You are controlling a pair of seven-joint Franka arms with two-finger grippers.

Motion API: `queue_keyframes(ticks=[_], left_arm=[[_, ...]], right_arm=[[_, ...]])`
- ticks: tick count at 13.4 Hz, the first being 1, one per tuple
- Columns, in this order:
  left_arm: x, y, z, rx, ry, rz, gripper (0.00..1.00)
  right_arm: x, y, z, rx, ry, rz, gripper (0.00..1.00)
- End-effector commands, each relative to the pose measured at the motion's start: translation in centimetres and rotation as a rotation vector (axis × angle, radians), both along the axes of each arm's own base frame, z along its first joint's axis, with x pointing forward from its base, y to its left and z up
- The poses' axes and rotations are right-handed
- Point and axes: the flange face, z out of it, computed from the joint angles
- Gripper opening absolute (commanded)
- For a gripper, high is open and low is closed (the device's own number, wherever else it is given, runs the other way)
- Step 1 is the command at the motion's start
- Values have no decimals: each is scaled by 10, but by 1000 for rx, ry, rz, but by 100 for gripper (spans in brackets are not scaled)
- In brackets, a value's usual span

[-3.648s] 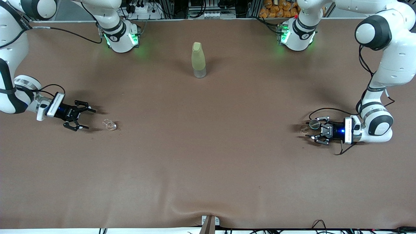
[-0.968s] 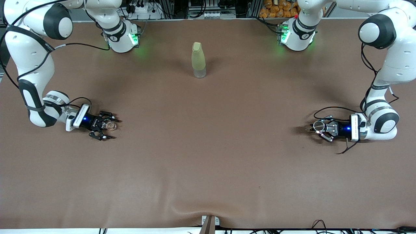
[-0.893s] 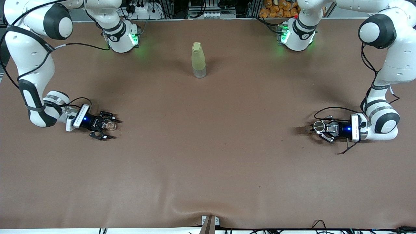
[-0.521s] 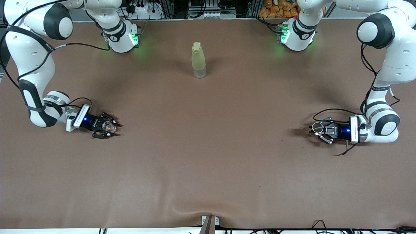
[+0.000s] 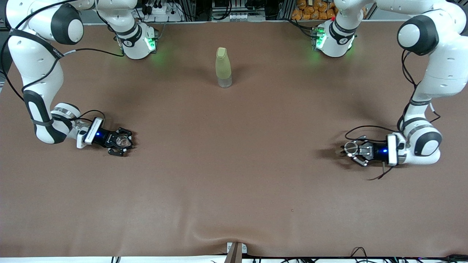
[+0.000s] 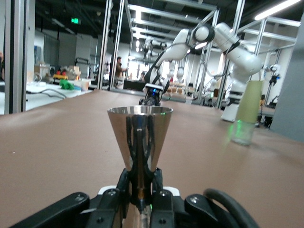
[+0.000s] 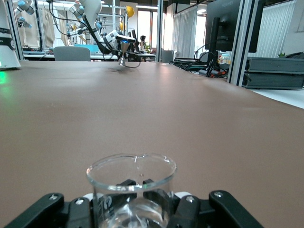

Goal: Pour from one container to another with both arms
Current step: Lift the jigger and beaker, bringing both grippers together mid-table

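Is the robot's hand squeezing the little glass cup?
Touching. The right wrist view shows the right gripper closed against the glass beaker, fingers pressing its wall.

Brown table covering (image 5: 234,175), matte, wrinkled slightly at the edge nearest the front camera, where a small metal bracket (image 5: 236,249) sits. Along the top edge of the front view, shelving with cables, power strips (image 5: 234,15) and a heap of orange packets (image 5: 310,9). In the left wrist view, an industrial hall with aluminium frame posts (image 6: 105,45), long ceiling strip lights (image 6: 278,8), a green exit sign (image 6: 75,21) and cluttered benches. In the right wrist view, dark monitors (image 7: 232,23) on a desk, a grey chair back (image 7: 71,53), tall windows with pale vertical blinds (image 7: 183,29), daylight coming through.
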Motion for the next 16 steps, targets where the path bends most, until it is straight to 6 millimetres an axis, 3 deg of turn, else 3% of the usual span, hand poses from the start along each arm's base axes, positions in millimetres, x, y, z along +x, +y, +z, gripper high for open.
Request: queue_keyframes(ticks=[1,5,10,12,16], left_arm=[[17,-55,9,26,7,19,0],[38,-167,10,23,-2,105,0],[25,-305,11,-12,19,172,0],[22,-327,21,-28,14,173,0],[4,-365,13,18,16,137,0]], right_arm=[[-5,14,0,-6,-257,44,0],[8,35,29,63,-218,82,0],[24,63,79,138,-129,132,0],[28,69,110,140,-108,181,0],[24,91,163,162,-6,241,0]])
